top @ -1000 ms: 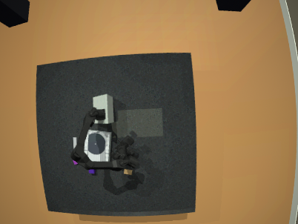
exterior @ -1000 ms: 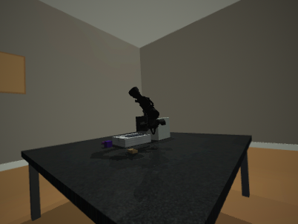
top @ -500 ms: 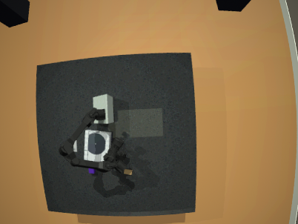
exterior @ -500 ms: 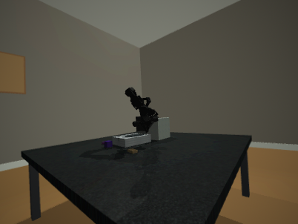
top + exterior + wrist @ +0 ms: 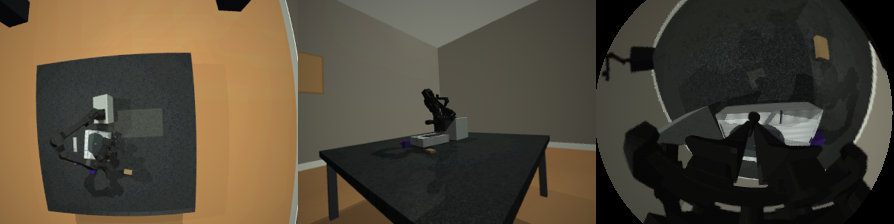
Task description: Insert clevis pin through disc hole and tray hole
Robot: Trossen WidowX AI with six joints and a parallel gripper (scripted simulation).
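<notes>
"What did your claw (image 5: 107, 142) (image 5: 428, 122) (image 5: 752, 123) grip?"

"You had it closed on the pin (image 5: 754, 117); the disc (image 5: 95, 141) (image 5: 434, 136) (image 5: 772, 133) lay near it. Only your top view showed the white bar (image 5: 75, 145)."

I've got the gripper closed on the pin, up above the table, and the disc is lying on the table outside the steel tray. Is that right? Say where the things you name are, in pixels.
Not quite: the disc (image 5: 94, 140) lies inside the rimmed tray (image 5: 87, 145) (image 5: 431, 142), as the top view shows. The rest stands: the gripper (image 5: 752, 123) is closed on the pin (image 5: 754, 116), above the table (image 5: 167, 167) (image 5: 476, 167).
</notes>
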